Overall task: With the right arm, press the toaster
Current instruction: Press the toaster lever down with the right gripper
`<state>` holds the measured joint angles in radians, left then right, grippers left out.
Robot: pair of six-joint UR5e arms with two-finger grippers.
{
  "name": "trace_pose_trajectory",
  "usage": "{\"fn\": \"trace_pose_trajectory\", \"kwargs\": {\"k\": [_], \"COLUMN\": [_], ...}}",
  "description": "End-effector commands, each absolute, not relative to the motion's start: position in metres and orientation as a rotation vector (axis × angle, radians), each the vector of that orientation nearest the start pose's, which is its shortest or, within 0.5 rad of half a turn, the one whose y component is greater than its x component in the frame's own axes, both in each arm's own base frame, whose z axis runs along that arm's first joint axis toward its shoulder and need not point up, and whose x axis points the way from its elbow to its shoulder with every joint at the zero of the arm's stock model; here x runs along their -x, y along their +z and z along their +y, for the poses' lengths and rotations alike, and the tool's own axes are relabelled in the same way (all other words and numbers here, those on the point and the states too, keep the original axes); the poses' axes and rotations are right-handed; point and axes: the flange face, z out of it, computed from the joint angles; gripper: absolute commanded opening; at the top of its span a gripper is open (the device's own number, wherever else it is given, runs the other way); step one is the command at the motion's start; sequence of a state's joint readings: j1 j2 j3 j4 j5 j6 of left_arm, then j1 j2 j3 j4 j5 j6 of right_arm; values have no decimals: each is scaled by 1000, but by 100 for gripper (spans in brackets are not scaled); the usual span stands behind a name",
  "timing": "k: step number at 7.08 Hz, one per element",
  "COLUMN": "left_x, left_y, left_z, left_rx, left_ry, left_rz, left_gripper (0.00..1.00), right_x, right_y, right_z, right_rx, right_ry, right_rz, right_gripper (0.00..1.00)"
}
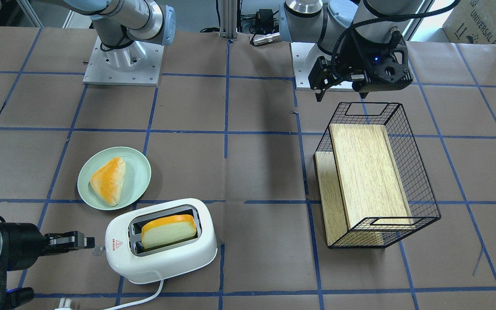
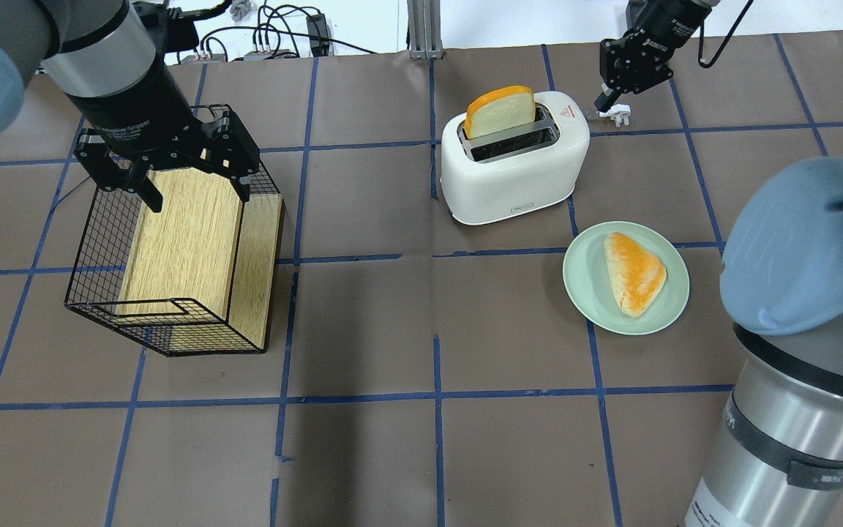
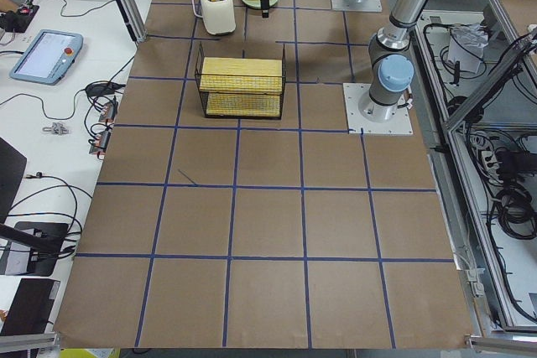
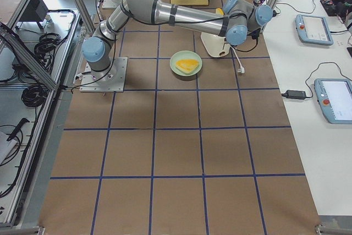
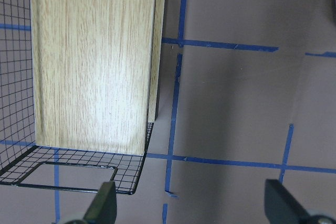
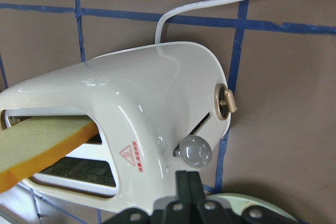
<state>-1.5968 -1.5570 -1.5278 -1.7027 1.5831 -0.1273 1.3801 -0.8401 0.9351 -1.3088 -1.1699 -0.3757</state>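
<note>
The white two-slot toaster (image 1: pixel 162 258) stands at the table's far side, seen also from overhead (image 2: pixel 516 183) and in the right wrist view (image 6: pixel 157 87). A slice of bread (image 1: pixel 168 230) stands up out of one slot. The clear lever knob (image 6: pixel 195 150) sits high on the toaster's end face. My right gripper (image 1: pixel 88 242) is shut and empty, with its tip right beside the knob (image 1: pixel 97 250); I cannot tell if they touch. My left gripper (image 2: pixel 165 165) is open and empty above the wire basket (image 2: pixel 99 249).
A pale green plate (image 1: pixel 85 172) with a triangular pastry (image 1: pixel 109 178) lies next to the toaster on the robot's side. The toaster's white cord (image 1: pixel 144 297) runs toward the table's far edge. The black wire basket (image 1: pixel 420 193) holds a wooden board (image 1: pixel 368 172).
</note>
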Motion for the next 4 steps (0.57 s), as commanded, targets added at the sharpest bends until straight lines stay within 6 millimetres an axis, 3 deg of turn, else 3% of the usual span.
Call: {"fn": "trace_pose_trajectory", "kwargs": {"k": [1, 4], "left_x": [144, 144], "left_y": [503, 503], "left_z": [-474, -474], "left_rx": [157, 157], "left_ry": [118, 118], "left_rz": [3117, 3117], "left_gripper": [100, 100], "right_x": [-27, -27], "right_y": [307, 302], "right_z": [-763, -763], "right_rx": [152, 149], "right_ry": [290, 301], "right_rz": [2645, 2642], "right_gripper": [2, 2]}}
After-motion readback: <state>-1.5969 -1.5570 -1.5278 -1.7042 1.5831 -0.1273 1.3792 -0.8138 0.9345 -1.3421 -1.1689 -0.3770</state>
